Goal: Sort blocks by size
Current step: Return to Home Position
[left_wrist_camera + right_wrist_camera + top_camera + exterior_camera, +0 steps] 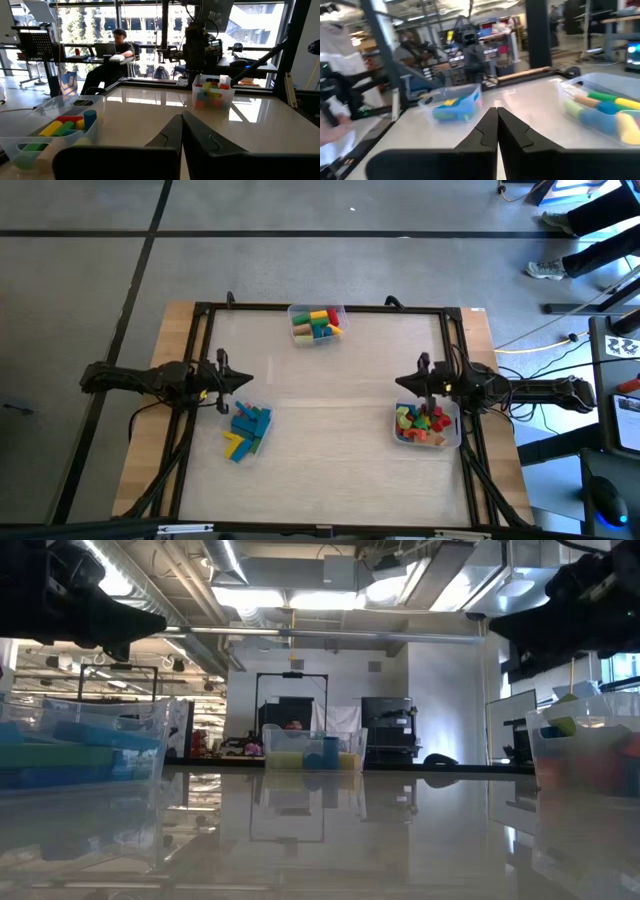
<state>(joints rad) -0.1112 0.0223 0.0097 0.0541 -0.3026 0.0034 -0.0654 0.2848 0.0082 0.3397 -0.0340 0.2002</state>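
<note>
The left arm (pixel 150 380) and right arm (pixel 530 392) hang at the side edges of the worktop (pixel 330 385), jaws pressed together on nothing. The blocks (pixel 250 423) lie in three clear bins (pixel 428 446) (blue and yellow bars (pixel 238 446) near left, small mixed pieces (pixel 422 423) near right, cylinders (pixel 318 322) far middle).

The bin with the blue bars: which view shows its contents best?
The high view looks straight down into the bin, so the blue bars and a yellow one show plainly. The low view shows it side-on. The right wrist view shows it far off. The left wrist view misses it.
</note>
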